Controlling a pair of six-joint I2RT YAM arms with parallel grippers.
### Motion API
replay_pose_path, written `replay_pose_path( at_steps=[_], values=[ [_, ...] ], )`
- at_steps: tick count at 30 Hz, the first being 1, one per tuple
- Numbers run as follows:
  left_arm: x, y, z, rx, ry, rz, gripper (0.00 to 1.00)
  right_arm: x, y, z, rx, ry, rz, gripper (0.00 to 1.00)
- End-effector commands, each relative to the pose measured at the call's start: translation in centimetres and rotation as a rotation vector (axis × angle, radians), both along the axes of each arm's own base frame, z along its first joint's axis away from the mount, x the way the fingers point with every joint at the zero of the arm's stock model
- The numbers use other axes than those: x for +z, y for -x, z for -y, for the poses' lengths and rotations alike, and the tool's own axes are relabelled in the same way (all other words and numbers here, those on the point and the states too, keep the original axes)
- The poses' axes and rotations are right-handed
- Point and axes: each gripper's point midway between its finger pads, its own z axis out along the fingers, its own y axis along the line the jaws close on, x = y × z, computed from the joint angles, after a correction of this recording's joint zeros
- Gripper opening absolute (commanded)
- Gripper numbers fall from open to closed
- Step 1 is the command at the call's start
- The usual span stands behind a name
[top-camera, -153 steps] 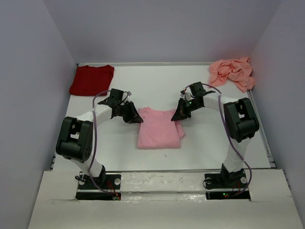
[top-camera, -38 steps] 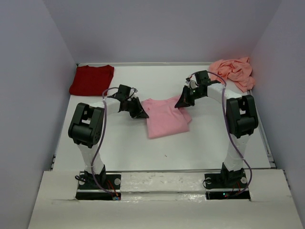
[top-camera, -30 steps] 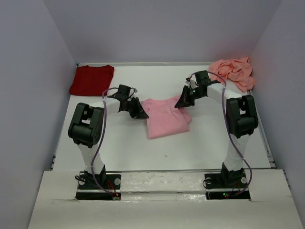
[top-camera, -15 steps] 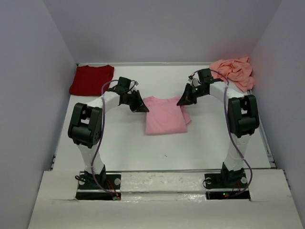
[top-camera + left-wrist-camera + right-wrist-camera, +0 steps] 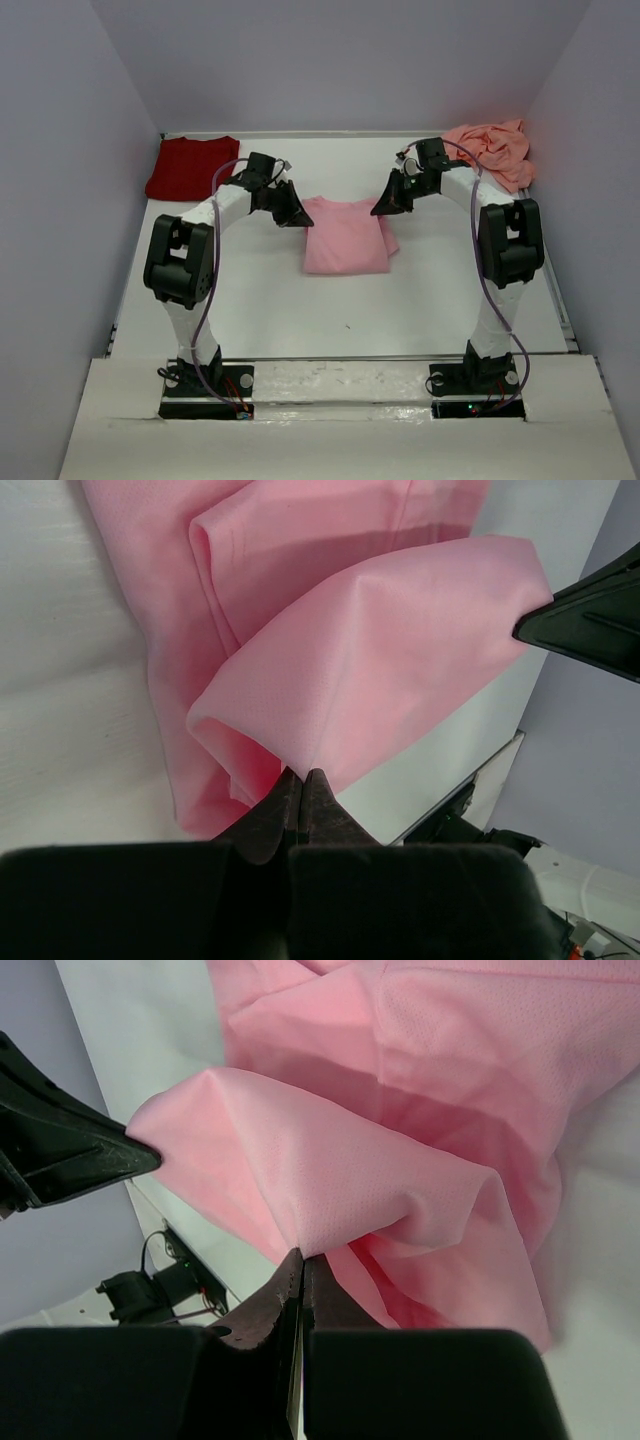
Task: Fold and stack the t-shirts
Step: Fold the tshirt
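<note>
The light pink t-shirt point(image 5: 344, 236) lies folded mid-table, its far edge lifted between both grippers. My left gripper point(image 5: 297, 214) is shut on its far left corner; in the left wrist view point(image 5: 300, 775) the cloth point(image 5: 390, 670) rises from the pinch. My right gripper point(image 5: 380, 206) is shut on the far right corner, and in the right wrist view point(image 5: 302, 1255) the cloth point(image 5: 330, 1170) drapes from it. The dark red t-shirt point(image 5: 193, 166) lies folded at the far left. The salmon-pink t-shirt point(image 5: 487, 150) lies crumpled at the far right.
Grey walls close in the white table point(image 5: 260, 300) on the left, right and back. The arm bases sit at the near edge.
Both grippers have carried the pink t-shirt towards the far side, and it has straightened. Both stay shut on it.
</note>
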Motion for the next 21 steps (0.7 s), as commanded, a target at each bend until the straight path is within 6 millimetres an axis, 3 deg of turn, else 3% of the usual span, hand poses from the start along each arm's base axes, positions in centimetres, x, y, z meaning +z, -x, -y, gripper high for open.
replay_pose_path(
  at_steps=[1,5,9,10,15,16,17,19,21],
  values=[
    [1.6,-1.7,0.1,-0.006,0.018,0.041,0.00,2.2,-1.6,-0.2,0.006,-0.028,0.061,0.00],
    [1.5,-3.9,-0.6,0.015,-0.008,0.067,0.00,2.4,-3.0,0.2,-0.014,-0.016,0.080,0.00],
    [1.9,-7.9,-1.3,0.056,0.011,0.102,0.00,2.5,-5.6,0.9,-0.042,-0.023,0.094,0.00],
    [0.5,-8.4,-1.4,0.056,0.004,0.080,0.00,1.4,-6.0,0.9,-0.044,-0.014,0.078,0.00],
    [-1.9,-11.8,-1.0,0.071,0.009,0.106,0.00,-2.0,-9.1,2.3,-0.079,0.035,0.080,0.00],
    [-3.7,-12.2,-0.9,0.075,0.005,0.088,0.00,-2.0,-10.2,2.2,-0.081,0.036,0.101,0.00],
    [-3.9,-13.0,-0.7,0.084,0.017,0.102,0.00,-4.5,-10.7,2.3,-0.092,0.048,0.063,0.00],
    [-6.7,-13.3,-0.2,0.077,0.035,0.052,0.00,-5.0,-12.2,2.5,-0.105,0.037,0.072,0.00],
    [-7.0,-14.4,0.3,0.080,0.043,0.062,0.00,-6.6,-12.7,2.7,-0.120,0.057,0.054,0.00]
  ],
)
